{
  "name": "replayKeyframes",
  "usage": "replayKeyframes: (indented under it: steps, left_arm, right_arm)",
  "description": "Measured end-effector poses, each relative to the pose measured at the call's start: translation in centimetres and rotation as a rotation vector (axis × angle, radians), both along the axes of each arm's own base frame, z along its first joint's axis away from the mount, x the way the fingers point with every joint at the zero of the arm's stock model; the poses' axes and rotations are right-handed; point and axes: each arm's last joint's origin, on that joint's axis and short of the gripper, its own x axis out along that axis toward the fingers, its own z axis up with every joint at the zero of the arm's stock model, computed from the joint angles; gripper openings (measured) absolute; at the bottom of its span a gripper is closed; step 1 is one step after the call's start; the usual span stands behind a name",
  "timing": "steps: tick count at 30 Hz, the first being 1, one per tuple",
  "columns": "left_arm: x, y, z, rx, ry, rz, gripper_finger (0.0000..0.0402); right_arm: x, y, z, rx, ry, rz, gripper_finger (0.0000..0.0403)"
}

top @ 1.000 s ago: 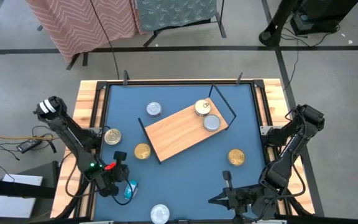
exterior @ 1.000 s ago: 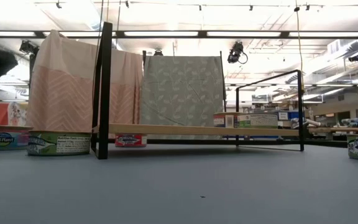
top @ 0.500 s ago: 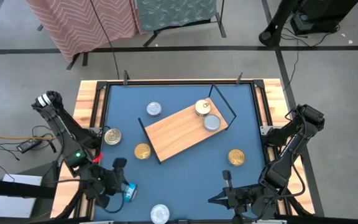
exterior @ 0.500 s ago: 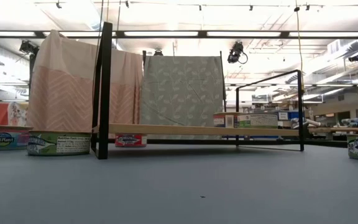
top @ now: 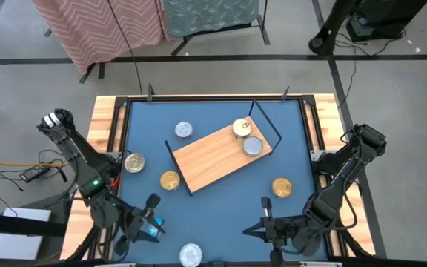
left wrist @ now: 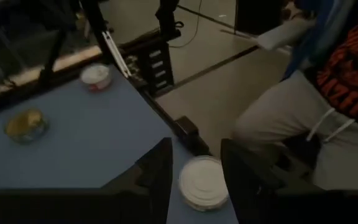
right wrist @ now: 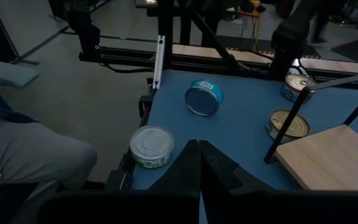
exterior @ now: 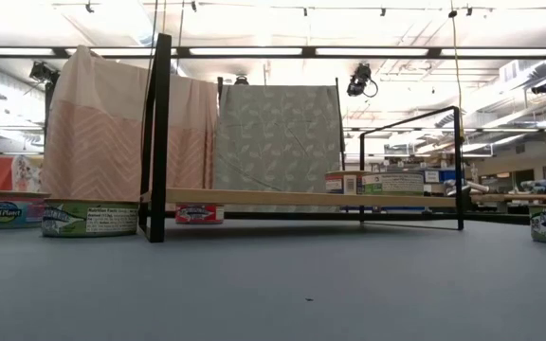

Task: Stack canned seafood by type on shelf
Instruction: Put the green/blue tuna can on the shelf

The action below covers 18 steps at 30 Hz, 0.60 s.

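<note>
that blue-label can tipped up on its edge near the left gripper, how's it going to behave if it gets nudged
The blue-label can stands tilted on its rim, so a nudge would probably roll it or drop it flat. It looks like rigid metal, unlikely to deform in a grip. Its smooth round side may slip between the left gripper fingers unless squeezed squarely.

My bench (top: 213, 200) has a matt blue top, smooth and even, with a pale bare-wood rim (top: 104, 130). The shelf (top: 217, 156) at the centre is a light wood board with visible grain, framed at each end by thin black metal wire. The tins are shiny metal: a gold lid (top: 280, 188) at four o'clock, a silver lid (top: 183, 130) at eleven o'clock, a silver-topped tin (right wrist: 151, 145) at the near edge. The tin (exterior: 89, 218) in my low view wears a glossy printed paper label. Patterned cloth (exterior: 278, 137) hangs behind. Both tools (left wrist: 194, 180) (right wrist: 199, 163) look matt black.
</note>
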Motion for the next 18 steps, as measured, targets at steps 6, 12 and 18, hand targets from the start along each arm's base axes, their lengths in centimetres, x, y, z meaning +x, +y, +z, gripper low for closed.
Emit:
replayKeyframes:
  steps: [6,12,18]
  left_arm:
    - [0.2,1.2,-1.5,-0.021,0.210,0.102,0.0149]
    - [-0.5,1.7,-2.6,-0.036,0.391,0.129,0.0184]
    - [-0.7,1.6,-2.8,-0.134,0.509,0.147,0.0244]
  right_arm:
    - [0.0,0.0,0.0,0.002,0.003,0.005,0.0010]
    - [0.0,0.0,0.0,0.007,0.008,0.012,0.0010]
    - [0.1,0.0,0.0,0.007,0.008,0.009,0.0010]
